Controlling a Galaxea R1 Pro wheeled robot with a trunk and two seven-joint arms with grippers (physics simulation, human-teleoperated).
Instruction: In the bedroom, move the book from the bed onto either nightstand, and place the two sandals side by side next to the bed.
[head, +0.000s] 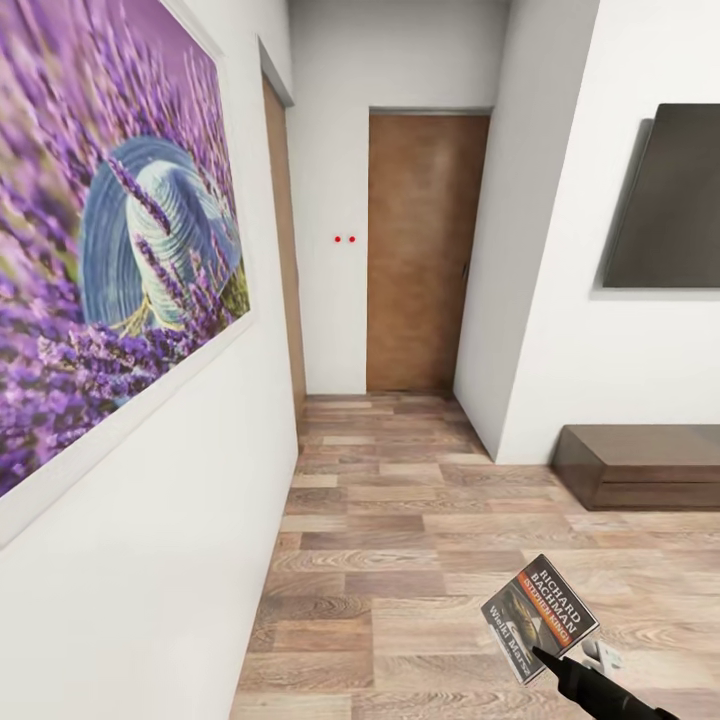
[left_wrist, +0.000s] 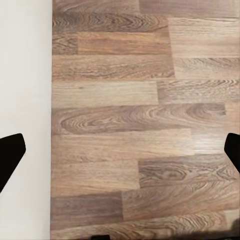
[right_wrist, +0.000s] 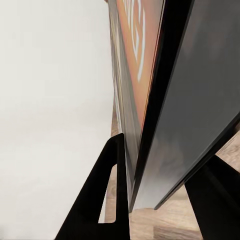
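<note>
Gripping the book, right end effector over open plank floor

Right arm: black, slim, rounded link — matte finish, tapering toward the tip
Right gripper: black fingers — flat, angular, one with a long slot cut through it
Left gripper: two black fingertips, blunt and matte, plain surfaces

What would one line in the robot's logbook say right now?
place: hallway, closed door ahead | right gripper: shut on book | left gripper: open over wood floor
</note>
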